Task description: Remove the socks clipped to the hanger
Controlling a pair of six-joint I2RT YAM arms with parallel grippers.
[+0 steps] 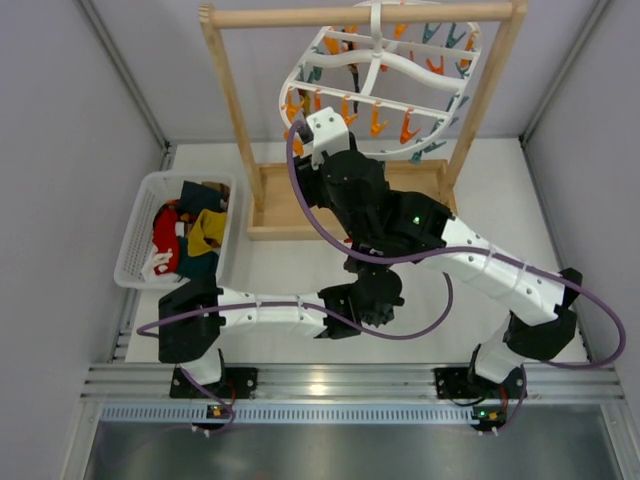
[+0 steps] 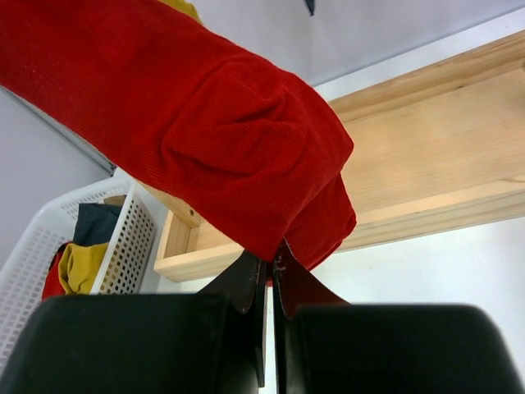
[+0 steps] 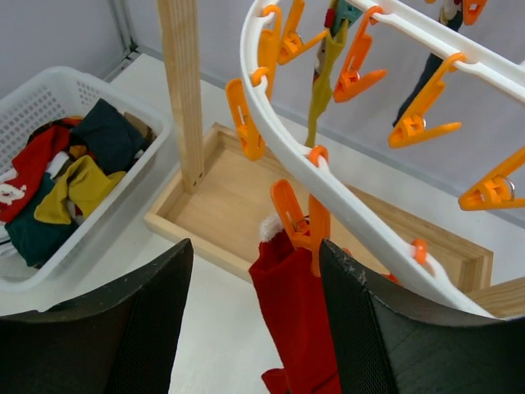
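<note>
Left pincer (image 2: 271, 275) clamped on lower end of red knit sock (image 2: 230, 139), right pincer (image 3: 256, 254) partly open, sock hanging lengthwise under tilted white plastic oval hanger (image 3: 367, 205)

The counter (image 1: 270, 265) is a flat white surface enclosed by plain grey walls (image 1: 60, 120) on the left, rear and right. A light wooden rack (image 1: 232, 100) with two posts, a top bar and a shallow tray base (image 1: 275, 205) stands at the rear centre. A white perforated basket (image 1: 137, 230) sits at the left edge. An aluminium rail (image 1: 340, 382) borders the near edge. Lighting is even and diffuse.
</note>
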